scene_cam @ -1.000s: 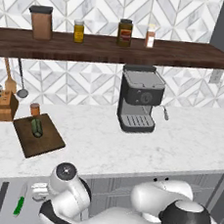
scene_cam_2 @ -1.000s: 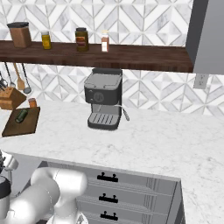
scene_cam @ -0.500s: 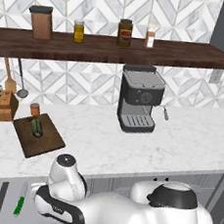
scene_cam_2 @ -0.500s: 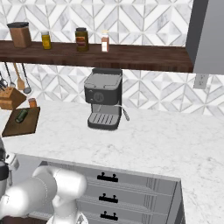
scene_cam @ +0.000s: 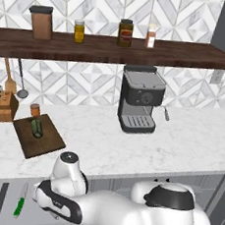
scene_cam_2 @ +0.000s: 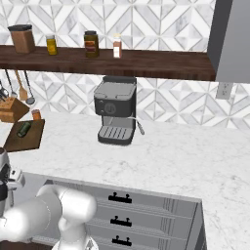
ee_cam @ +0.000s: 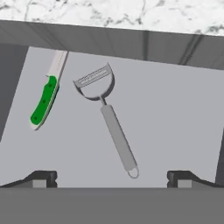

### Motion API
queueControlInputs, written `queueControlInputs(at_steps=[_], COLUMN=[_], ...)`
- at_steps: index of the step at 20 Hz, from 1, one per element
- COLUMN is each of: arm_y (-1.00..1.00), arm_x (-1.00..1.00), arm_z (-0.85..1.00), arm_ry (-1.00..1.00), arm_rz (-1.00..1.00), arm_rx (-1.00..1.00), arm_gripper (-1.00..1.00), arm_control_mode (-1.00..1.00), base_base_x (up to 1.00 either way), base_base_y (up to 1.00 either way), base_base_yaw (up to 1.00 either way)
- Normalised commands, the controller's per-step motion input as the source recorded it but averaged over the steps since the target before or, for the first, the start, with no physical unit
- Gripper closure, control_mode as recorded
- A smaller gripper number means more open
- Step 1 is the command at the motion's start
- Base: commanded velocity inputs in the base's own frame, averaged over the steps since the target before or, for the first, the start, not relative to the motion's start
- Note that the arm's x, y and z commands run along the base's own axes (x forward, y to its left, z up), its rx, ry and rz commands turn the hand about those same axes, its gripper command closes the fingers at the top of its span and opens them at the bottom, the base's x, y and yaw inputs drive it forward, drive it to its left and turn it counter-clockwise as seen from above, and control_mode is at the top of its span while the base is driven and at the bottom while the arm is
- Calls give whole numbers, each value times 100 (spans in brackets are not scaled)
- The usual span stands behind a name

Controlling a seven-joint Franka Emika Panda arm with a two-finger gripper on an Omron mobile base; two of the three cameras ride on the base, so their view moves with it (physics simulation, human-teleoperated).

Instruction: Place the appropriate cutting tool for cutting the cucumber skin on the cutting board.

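In the hand view we hold our fingers [ee_cam: 112, 177] spread wide with nothing between them, above the grey floor of an open drawer [ee_cam: 175, 118], where the peeler [ee_cam: 106, 115] lies flat just beyond them, its Y-shaped head pointing away. Beside it, apart, lies the green-handled knife [ee_cam: 47, 96]. Farther off, on the marble surface [scene_cam: 180, 142], we see the cucumber [scene_cam: 36, 128] lying on the dark cutting board [scene_cam: 44, 142], with a small orange-brown jar [scene_cam: 34, 109] and the knife block [scene_cam: 2, 107] behind the board.
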Motion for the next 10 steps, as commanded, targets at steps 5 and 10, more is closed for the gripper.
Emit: queueControlInputs(at_steps=[5,10], arm_y=[8,8], arm_x=[-6,0], arm_z=[-14,-13], arm_ry=[0,-1], arm_rz=[8,5], arm_rx=[-2,-1], arm_gripper=[-100,-100], arm_control_mode=[-100,-100], base_base_x=[0,0], base_base_y=[0,0], base_base_yaw=[0,0])
